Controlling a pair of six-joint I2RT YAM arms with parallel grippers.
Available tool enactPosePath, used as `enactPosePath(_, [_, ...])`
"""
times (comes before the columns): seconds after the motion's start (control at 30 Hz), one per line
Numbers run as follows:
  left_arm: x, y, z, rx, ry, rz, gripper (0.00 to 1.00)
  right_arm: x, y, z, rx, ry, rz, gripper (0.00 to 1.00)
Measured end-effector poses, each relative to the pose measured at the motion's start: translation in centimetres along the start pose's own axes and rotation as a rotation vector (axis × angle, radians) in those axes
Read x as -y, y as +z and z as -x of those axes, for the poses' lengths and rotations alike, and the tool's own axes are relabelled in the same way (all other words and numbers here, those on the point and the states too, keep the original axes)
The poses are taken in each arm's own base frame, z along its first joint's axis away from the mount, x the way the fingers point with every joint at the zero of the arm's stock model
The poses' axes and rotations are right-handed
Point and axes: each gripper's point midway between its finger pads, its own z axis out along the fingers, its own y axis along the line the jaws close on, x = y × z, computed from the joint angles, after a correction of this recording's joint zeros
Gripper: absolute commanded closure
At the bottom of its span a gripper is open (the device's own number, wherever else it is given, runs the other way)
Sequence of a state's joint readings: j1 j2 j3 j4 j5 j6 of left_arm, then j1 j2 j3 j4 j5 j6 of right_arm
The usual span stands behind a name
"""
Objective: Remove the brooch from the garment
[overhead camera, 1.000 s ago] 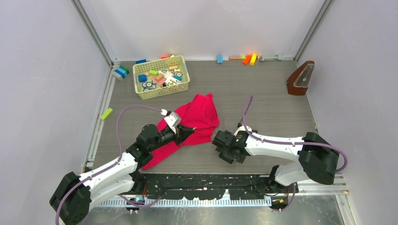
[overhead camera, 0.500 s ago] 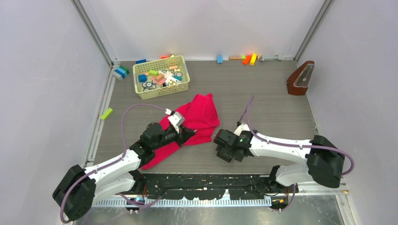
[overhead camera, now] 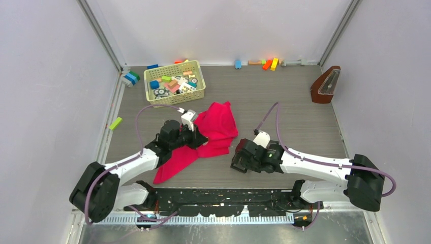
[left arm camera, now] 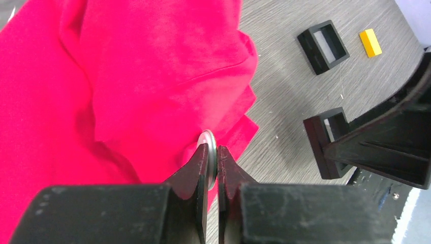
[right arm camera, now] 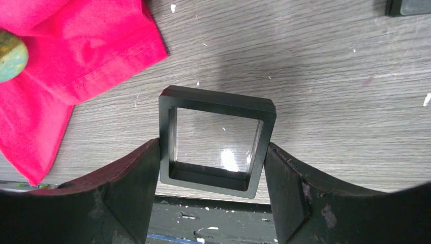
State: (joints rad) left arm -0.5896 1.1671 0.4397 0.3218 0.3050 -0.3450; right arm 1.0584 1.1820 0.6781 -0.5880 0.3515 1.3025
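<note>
A grey wood-grain table [overhead camera: 295, 101] is seen filling the top view, walled on three sides. The garment [overhead camera: 218, 124] is spread crumpled just left of centre, with one tail trailed toward the lower left. A pale basket [overhead camera: 179, 99] holding blocks [overhead camera: 173, 82] is set in the upper left, apart from the garment, and a brown wedge [overhead camera: 325, 85] is stood at the right edge. The right gripper [overhead camera: 237, 162] is placed at lower centre, just right of the garment. In the right wrist view its jaws are seen closed against the two sides of a black square tray [right arm camera: 216, 104], which is near the garment's corner but apart from it. The left gripper [left arm camera: 214, 152] is laid over the garment, its fingers pinched nearly together. A second tray [left arm camera: 324, 46] is seen at the upper right of the left wrist view, with a yellow block [left arm camera: 370, 42] beside it. Other blocks are lined along the far wall, and a green block [overhead camera: 115, 123] is left at the left edge. The brooch [left arm camera: 207, 138] is gripped edge-on between the left fingers at the garment's lower right fold, touching the cloth; whether it is pinned to it cannot be told. In the right wrist view the brooch [right arm camera: 10, 56] is caught at the left edge, above the cloth.
</note>
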Motion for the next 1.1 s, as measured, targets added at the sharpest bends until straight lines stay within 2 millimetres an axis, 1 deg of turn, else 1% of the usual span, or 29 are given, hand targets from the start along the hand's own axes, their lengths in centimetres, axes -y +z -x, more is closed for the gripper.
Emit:
enactPosePath(0.1, [-1.6, 0.0, -0.6, -0.031, -0.091, 0.008, 1.0, -0.2, -0.2, 0.1, 0.001, -0.013, 0.016, 0.42])
enactPosePath(0.23, [-3.3, 0.7, -2.2, -0.111, -0.218, 0.002, 1.0, -0.7, -0.8, 0.5, 0.011, -0.026, 0.051, 0.43])
enactPosePath(0.4, [-3.6, 1.9, -3.4, -0.198, -0.313, -0.047, 1.0, -0.7, -1.0, 0.6, 0.017, -0.048, 0.062, 0.44])
enactPosePath(0.43, [-3.6, 2.1, -3.6, -0.214, -0.333, -0.057, 0.98, -0.8, -1.0, 0.6, 0.017, -0.051, 0.064, 0.43])
enactPosePath(0.53, [-3.6, 2.4, -3.9, -0.238, -0.358, -0.073, 0.86, -0.8, -1.1, 0.7, 0.021, -0.059, 0.07, 0.44])
enactPosePath(0.67, [-3.4, 2.2, -4.0, -0.248, -0.365, -0.074, 0.65, -1.1, -1.1, 0.9, 0.029, -0.074, 0.081, 0.44])
enactPosePath(0.73, [-3.3, 1.9, -3.6, -0.237, -0.358, -0.071, 0.54, -1.2, -1.1, 0.9, 0.031, -0.085, 0.089, 0.44])
enactPosePath(0.8, [-3.0, 1.4, -2.8, -0.207, -0.336, -0.073, 0.39, -1.3, -1.1, 1.0, 0.034, -0.097, 0.094, 0.44])
enactPosePath(0.93, [-2.2, 0.1, -0.7, -0.12, -0.28, -0.078, 0.03, -1.4, -1.1, 1.1, 0.041, -0.122, 0.101, 0.44])
enactPosePath(0.97, [-2.1, -0.2, -0.3, -0.101, -0.267, -0.077, 0.01, -1.5, -1.1, 1.1, 0.042, -0.129, 0.104, 0.44])
enactPosePath(1.1, [-1.9, -1.3, 0.9, -0.032, -0.237, -0.053, 0.0, -1.6, -1.1, 1.3, 0.048, -0.151, 0.112, 0.44])
